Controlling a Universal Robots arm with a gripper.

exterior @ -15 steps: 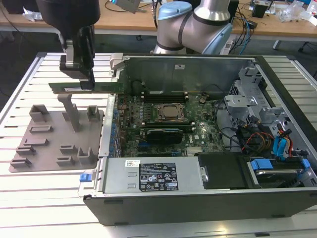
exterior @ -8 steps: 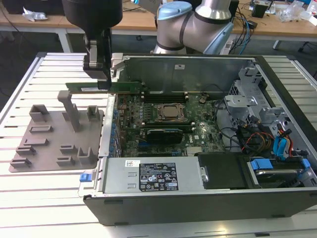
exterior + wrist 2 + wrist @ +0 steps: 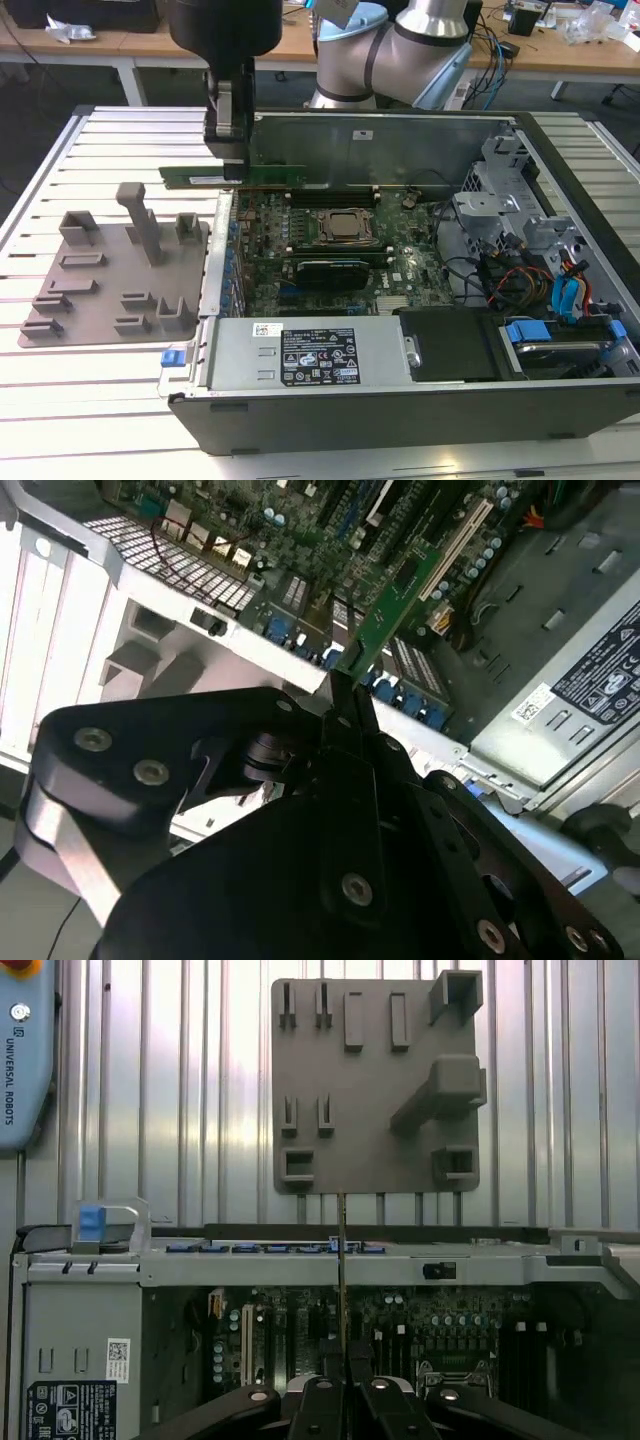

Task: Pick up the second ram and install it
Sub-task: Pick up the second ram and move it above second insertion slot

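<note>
second ram [image 3: 275, 175]: held in the air, off the tabletop [image 3: 90, 400] and not seated in any slot. in the exterior view it hangs level, long edge horizontal. it straddles the wall of the open computer case [image 3: 400, 425] on the exterior view's left. one end is out toward the grey tray [image 3: 60, 290], the other over the near edge of the motherboard [image 3: 410, 270]. it sits well above both.

gripper [image 3: 232, 165]: jaws pinching the second ram across its flat faces, at about mid-length, gripping along the upper long edge. in the first wrist view the second ram [image 3: 342, 1250] reads as a thin edge-on line running out from between the jaws and crossing the case wall. in the second wrist view the green board [image 3: 395, 600] runs out from the jaws, with the motherboard behind it.

processor [image 3: 345, 228]: sits mid-board, well apart from the stick.

handling (judgement):
- light, thin and stiff, so little sag expected from a centre hold.
- fragile: small chips on the faces and a bare contact edge along the lower side.
- best hold is on the flat faces near the upper edge at mid-length, as now, which leaves the contact edge free.
- the narrow pinch on smooth faces could let it pivot or slip if one end is loaded, so any push should be even along its length.
</note>
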